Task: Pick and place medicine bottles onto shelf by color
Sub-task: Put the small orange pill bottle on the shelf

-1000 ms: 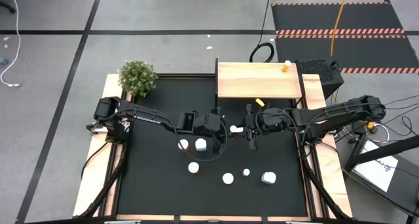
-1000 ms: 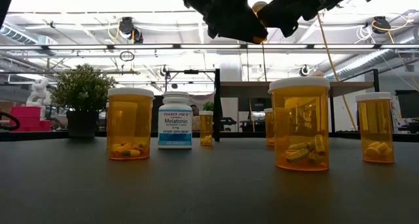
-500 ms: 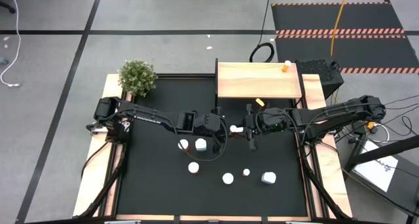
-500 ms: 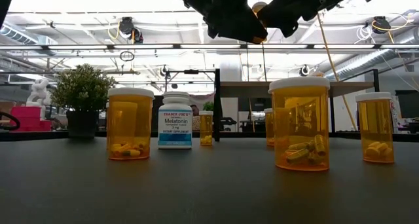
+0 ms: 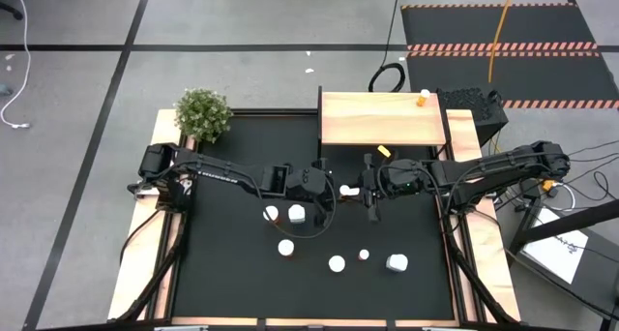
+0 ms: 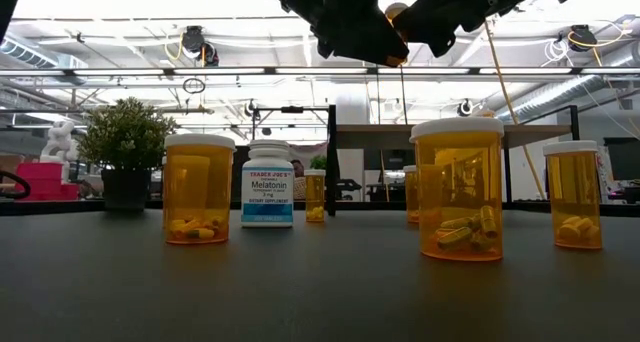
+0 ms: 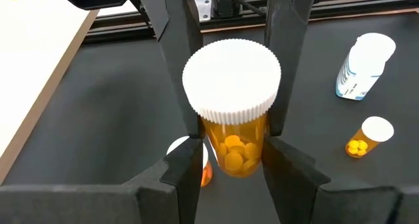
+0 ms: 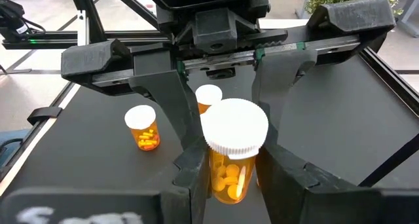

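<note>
Nearest you, amber bottles and a white Melatonin bottle are standing upright, caps up, on the black table. Above them, both your left pincer and your right pincer are gripping one orange bottle each. Farther back, the shelf is carrying one small bottle at its corner, away from the potted plant.

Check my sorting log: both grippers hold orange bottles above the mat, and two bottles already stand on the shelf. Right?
Not quite: the high view shows only one small orange bottle on the shelf. Left gripper and right gripper each grip an orange bottle.
</note>
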